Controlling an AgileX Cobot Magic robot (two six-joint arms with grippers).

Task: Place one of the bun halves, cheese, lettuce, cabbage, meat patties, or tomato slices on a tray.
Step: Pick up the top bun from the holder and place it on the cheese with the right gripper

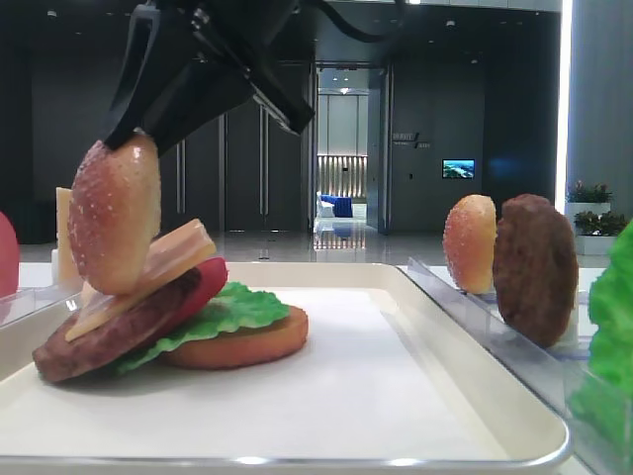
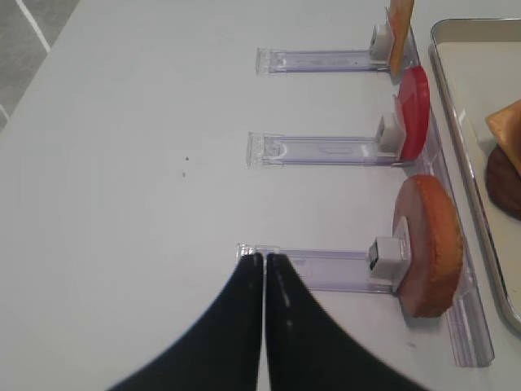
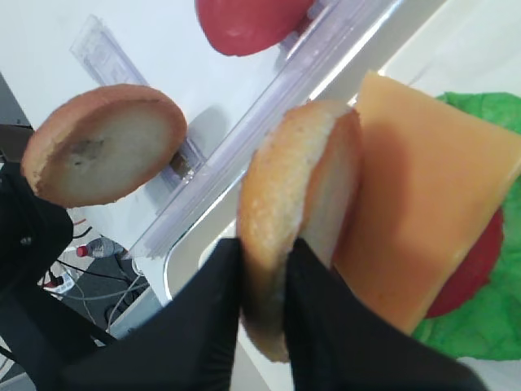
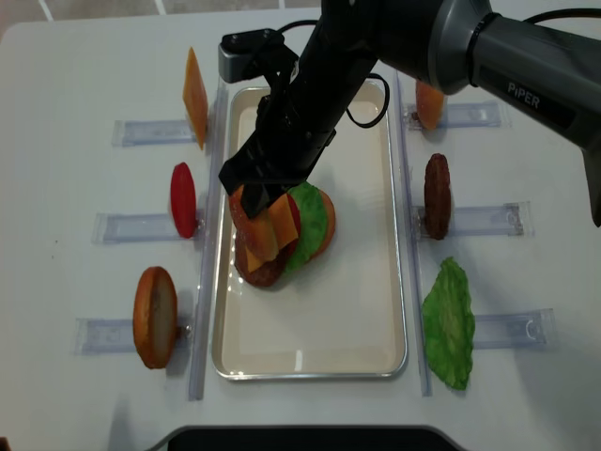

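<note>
My right gripper (image 3: 262, 269) clamps the seeded top bun (image 1: 115, 215) on edge against the cheese (image 1: 148, 276) (left of frame); my left gripper (image 2: 264, 259) sits closed, empty.

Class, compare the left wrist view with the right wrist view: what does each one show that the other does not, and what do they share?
Of the two, only the left wrist view shows the left gripper up close, shut and empty above the bare table, and the upright cheese slice in the farthest rack.

Of the two, only the right wrist view shows the right gripper shut on the seeded bun half, held on edge against the cheese over tomato and lettuce.

Both show the racked red tomato slice, the racked orange bun and the tray rim.
</note>
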